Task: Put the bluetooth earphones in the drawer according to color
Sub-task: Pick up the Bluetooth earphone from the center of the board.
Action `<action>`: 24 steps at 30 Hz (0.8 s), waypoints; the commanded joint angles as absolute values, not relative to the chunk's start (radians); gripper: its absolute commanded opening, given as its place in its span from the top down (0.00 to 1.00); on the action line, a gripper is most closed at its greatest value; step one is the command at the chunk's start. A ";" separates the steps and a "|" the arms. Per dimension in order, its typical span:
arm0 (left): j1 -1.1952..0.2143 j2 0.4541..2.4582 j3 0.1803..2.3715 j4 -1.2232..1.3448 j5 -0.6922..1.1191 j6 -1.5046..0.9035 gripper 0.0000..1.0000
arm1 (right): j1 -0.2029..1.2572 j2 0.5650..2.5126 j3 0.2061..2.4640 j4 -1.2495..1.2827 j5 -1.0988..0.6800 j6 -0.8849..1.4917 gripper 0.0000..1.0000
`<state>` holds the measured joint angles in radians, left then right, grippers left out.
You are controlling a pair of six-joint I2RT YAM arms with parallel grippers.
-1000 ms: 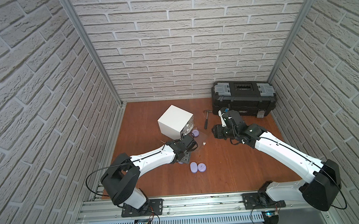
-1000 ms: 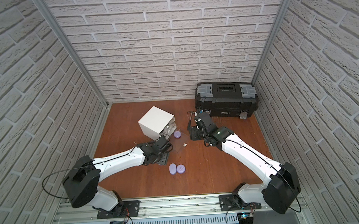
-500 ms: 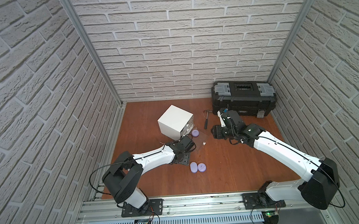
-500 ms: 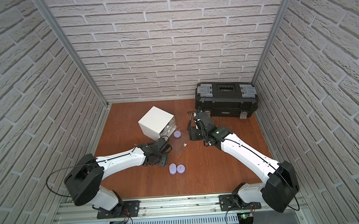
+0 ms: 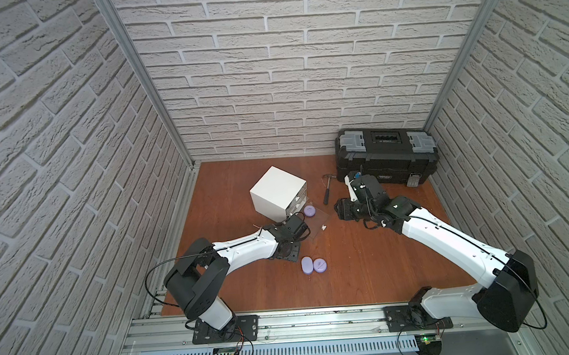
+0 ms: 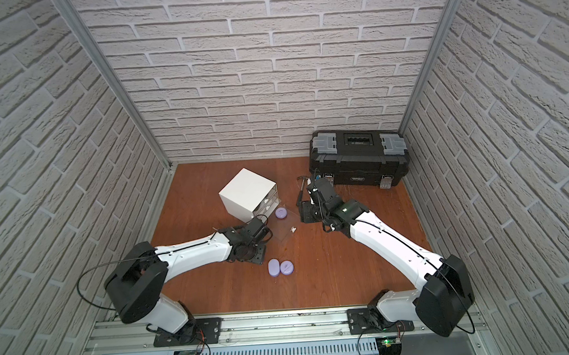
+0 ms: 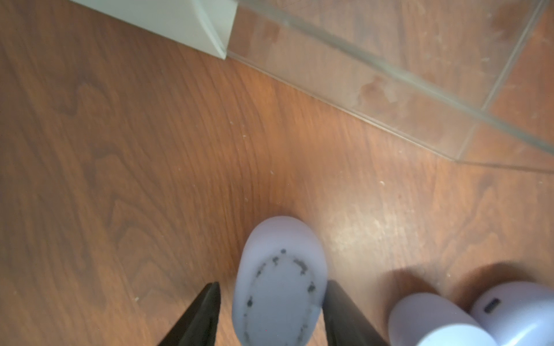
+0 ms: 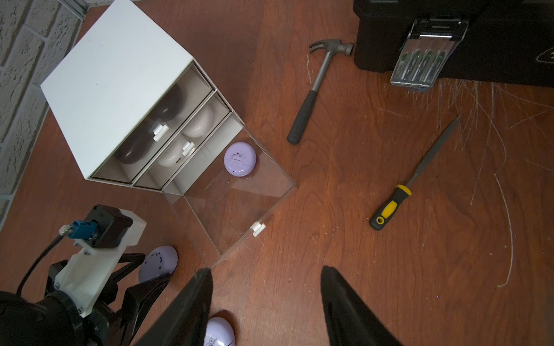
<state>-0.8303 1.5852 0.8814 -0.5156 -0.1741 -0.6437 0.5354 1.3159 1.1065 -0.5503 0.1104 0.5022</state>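
Hidden: oval lavender case (image 7: 280,269) is covered by the left arm's wrist in both top views; only the wrist views show it.
Cut off: pair of lavender cases (image 5: 306,265), touching each other on the table, is clipped by the frame edge in the left wrist view; a right finger covers part of one in the right wrist view.
Left gripper (image 7: 272,283): fingers astride the oval case, one pad against it and a sliver of wood beside the other. Clamped or not, cannot tell.
Right gripper (image 8: 266,268): fingers spread, nothing between them.
Drawer cabinet (image 8: 117,90): white cube. Black cases in the top drawer and white in the middle one, both hazy through the plastic.
Bottom drawer (image 8: 259,230): pulled out, clear walls. Round lavender case (image 8: 239,160) inside, at the cabinet end.
Textures: cases smooth and matte, lids dark-specked. Table (image 8: 359,269) reddish wood grain, scratched near the toolbox (image 8: 449,36).
Around: hammer (image 8: 317,90) and yellow-handled file (image 8: 413,176), both well apart from the cases.
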 commanded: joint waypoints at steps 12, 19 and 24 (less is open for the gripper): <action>-0.878 1.501 0.910 -0.563 -0.208 -0.614 0.54 | 0.514 1.288 1.088 -0.525 0.118 0.507 0.38; -0.937 1.537 1.100 -0.635 -0.269 -0.570 0.54 | 0.488 1.238 1.052 -0.521 0.120 0.517 0.38; -0.930 1.667 1.263 -0.648 -0.280 -0.523 0.54 | 0.461 1.183 1.021 -0.524 0.120 0.519 0.38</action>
<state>-0.9363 1.5990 1.2079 -0.6254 -0.2501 -0.5674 0.4751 1.2274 1.0351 -0.5503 0.1112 0.5121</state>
